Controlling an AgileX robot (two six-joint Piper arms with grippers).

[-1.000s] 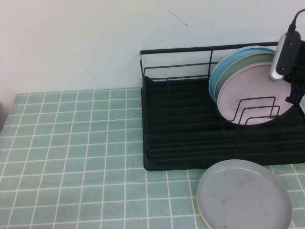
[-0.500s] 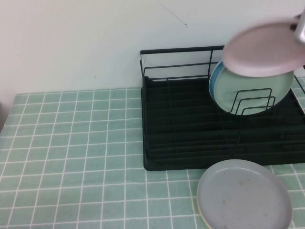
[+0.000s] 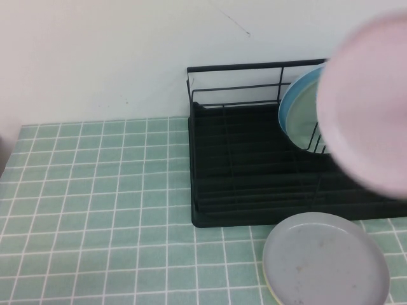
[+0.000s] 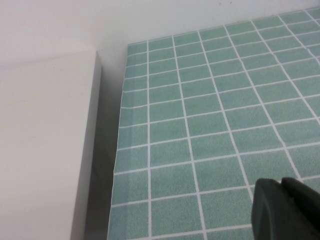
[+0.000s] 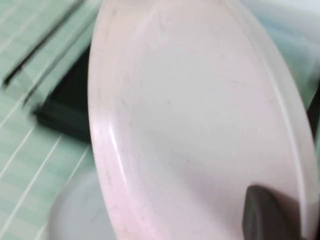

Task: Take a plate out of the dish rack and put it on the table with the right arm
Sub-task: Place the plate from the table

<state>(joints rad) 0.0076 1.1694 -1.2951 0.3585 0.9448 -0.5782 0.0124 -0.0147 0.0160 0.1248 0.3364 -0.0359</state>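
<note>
The pale pink plate is held up in the air over the right end of the black dish rack, close to the high camera and blurred. It hides my right arm in the high view. In the right wrist view, my right gripper is shut on the pink plate at its rim, with one dark finger lying on the plate's face. My left gripper is shut and empty, low over the mint-green tiled table near its left edge.
A pale green plate and a blue plate stand in the rack's right end. A grey plate lies on the table in front of the rack. A white block stands beside the table's left edge.
The pink plate has been lifted out of the rack, then swung forward and nearer to the high camera. The pale green plate in the rack is now mostly hidden behind the pink plate.
</note>
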